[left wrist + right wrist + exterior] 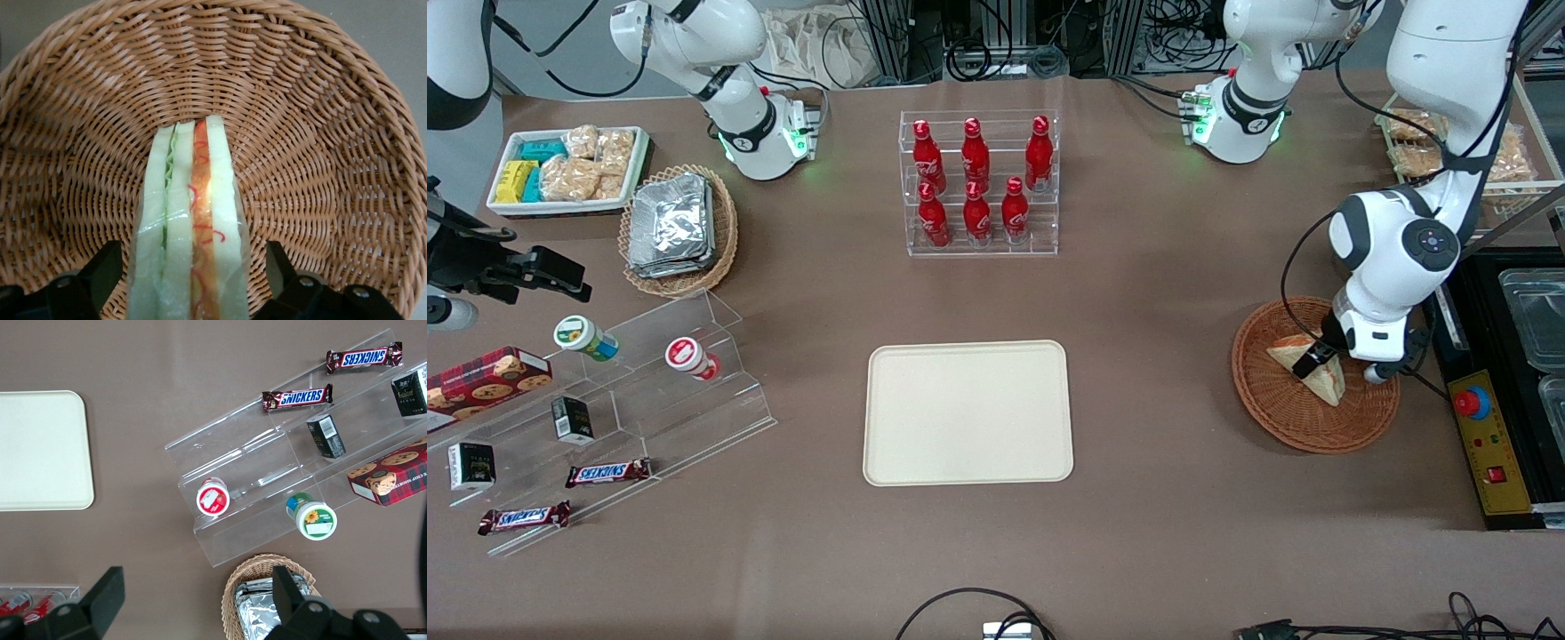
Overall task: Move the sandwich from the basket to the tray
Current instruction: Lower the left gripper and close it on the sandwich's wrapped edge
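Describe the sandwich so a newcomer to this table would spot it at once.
Find the reddish-brown wicker basket at the working arm's end of the table. The gripper is down in it, fingers open either side of the sandwich, a clear-wrapped wedge of pale bread with red and green filling, the only thing in the basket.

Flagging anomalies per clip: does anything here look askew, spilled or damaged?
Nothing stands out. The gripper is down in the basket, fingers open either side of the wrapped sandwich, which looks intact. The tray lies flat.
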